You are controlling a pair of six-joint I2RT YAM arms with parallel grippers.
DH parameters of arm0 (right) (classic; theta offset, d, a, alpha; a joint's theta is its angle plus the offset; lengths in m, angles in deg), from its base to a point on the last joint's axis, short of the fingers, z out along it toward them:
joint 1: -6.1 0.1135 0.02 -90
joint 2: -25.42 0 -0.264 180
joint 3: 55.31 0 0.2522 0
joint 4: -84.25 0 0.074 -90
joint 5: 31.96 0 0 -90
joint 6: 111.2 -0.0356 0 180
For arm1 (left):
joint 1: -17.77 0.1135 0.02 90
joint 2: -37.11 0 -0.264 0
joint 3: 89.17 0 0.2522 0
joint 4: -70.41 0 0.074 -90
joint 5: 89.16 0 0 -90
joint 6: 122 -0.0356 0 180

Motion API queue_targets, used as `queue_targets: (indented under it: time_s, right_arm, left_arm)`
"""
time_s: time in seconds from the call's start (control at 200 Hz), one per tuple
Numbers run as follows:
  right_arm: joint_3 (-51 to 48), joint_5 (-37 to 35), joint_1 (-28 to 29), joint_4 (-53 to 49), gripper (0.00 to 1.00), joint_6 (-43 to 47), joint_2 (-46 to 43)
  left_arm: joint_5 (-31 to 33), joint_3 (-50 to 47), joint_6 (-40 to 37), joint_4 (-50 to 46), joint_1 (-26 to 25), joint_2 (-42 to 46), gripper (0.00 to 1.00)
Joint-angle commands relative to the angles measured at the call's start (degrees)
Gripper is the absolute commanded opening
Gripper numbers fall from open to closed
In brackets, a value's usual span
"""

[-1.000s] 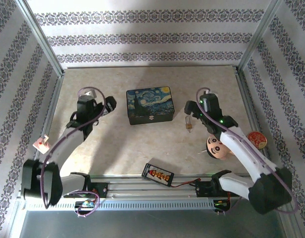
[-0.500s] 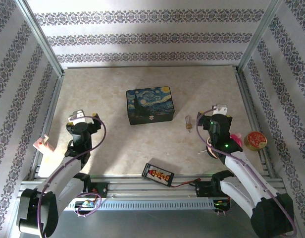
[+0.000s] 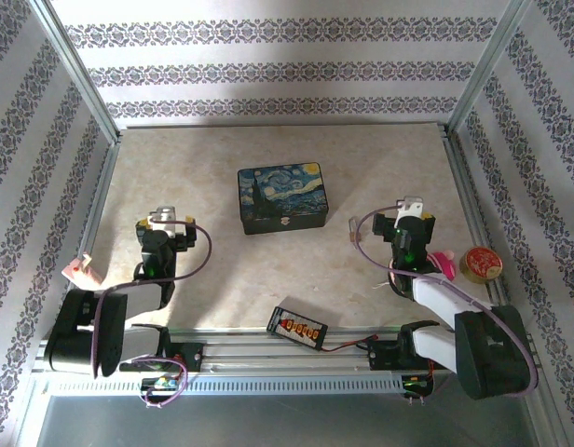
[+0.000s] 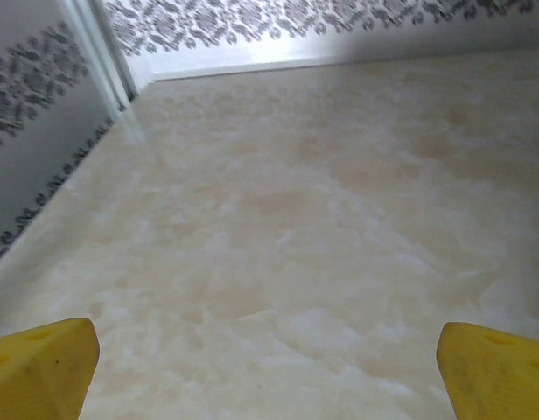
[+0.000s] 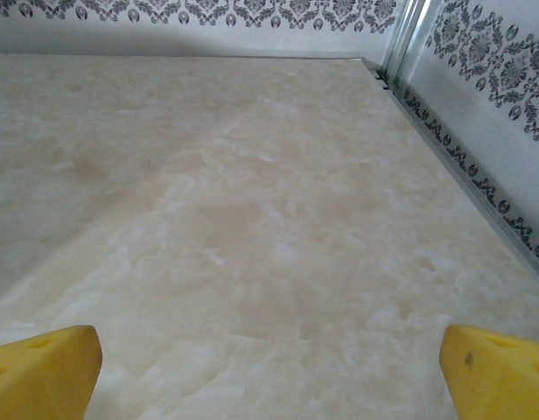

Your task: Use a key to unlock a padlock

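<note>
The tiny brass padlock point(image 3: 354, 229) lies on the marble tabletop point(image 3: 222, 270), right of the dark blue painting box point(image 3: 282, 198), with a purple cable looping beside it. A thin pale sliver point(image 3: 381, 288) near the right arm may be the key; it is too small to tell. My left gripper point(image 3: 170, 225) sits low at the near left, open, its yellow fingertips point(image 4: 42, 367) wide apart over bare table. My right gripper point(image 3: 402, 222) sits just right of the padlock, apart from it, open, with fingertips point(image 5: 497, 372) spread and nothing between them.
A round gold-red tin point(image 3: 480, 264) and a pink object point(image 3: 443, 264) lie at the right edge. A black strip with orange plugs point(image 3: 296, 327) rests by the front rail. A small pink-white item point(image 3: 77, 270) sits at the left wall.
Both arms have drawn back toward the near edge and folded low. The right gripper has moved lower but is still beside the padlock. Both grippers stayed open.
</note>
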State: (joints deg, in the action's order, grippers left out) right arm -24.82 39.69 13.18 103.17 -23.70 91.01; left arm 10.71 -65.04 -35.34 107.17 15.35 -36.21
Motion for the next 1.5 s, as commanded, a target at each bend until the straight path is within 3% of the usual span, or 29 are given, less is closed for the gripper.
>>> queue_targets:
  time_s: [0.0, 0.16, 0.32, 0.465, 0.63, 0.83, 0.855, 0.909, 0.974, 1.039, 1.139, 1.229, 1.494]
  right_arm:
    - [-0.81, 3.43, -1.39, 8.64, 0.98, 1.3, 0.93]
    - [-2.02, 5.96, -3.23, 11.72, 0.98, 1.33, 1.83]
    - [-3.14, 8.8, -4.06, 13.93, 0.98, 1.45, 2.42]
    - [-3.63, 10.5, -4.67, 16.64, 0.98, 1.79, 3.48]
    - [-3.35, 12.04, -5.41, 18.03, 0.98, 1.61, 4.91]
    - [-3.2, 14.49, -7.16, 23.32, 0.98, -0.72, 10.34]
    - [-3.2, 14.57, -7.24, 24.26, 0.98, -0.9, 11.28]
    - [-3.04, 14.89, -7.25, 25.97, 0.98, -1.1, 13.21]
    - [-2.46, 15.15, -7.33, 27.02, 0.98, -1.17, 15.44]
    - [-1.56, 15.76, -7.42, 28.0, 0.98, -1.11, 17.97]
    - [-0.05, 16.71, -7.49, 31.31, 0.98, -1.45, 22.98]
    - [1.18, 18.45, -7.93, 25.96, 0.98, -1.2, 21.18]
    - [3.94, 29.46, -9.44, 23.89, 0.98, 0.32, 22.31]
  left_arm:
    - [-7.07, 3.25, -2.24, 0.02, 1.54, 0.05, 0.99]
    - [-15.3, 5.23, -2.04, -3.29, 4.74, -0.69, 0.99]
    - [-24.98, 2.07, 2.17, 7.32, 5.74, -2.0, 0.99]
    - [-26.76, 5.4, 2.15, 6.6, 5.75, -7.5, 0.99]
    - [-26.8, 3.76, 2.49, 17.07, 5.92, -14.67, 0.99]
    - [-27.69, 8.83, 1.6, 9.82, 5.91, -18.3, 0.99]
    - [-26.87, 9.83, 2.13, 9.98, 5.76, -19.13, 0.99]
    - [-19.9, 12.02, 3.77, 0.75, 5.67, -16.43, 0.99]
    - [-18.37, 10.25, 4.78, 8.28, 5.62, -18.64, 0.99]
    - [-17.34, 11.07, 4.97, 4.16, 5.67, -17.29, 0.99]
    - [-17.18, 10.89, 4.92, 5.46, 5.49, -17.7, 0.99]
    - [-17.92, 10.55, 4.81, 6.39, 5.49, -17.88, 0.99]
    - [-19.05, 11.02, 4.22, 5.43, 5.56, -17.88, 0.99]
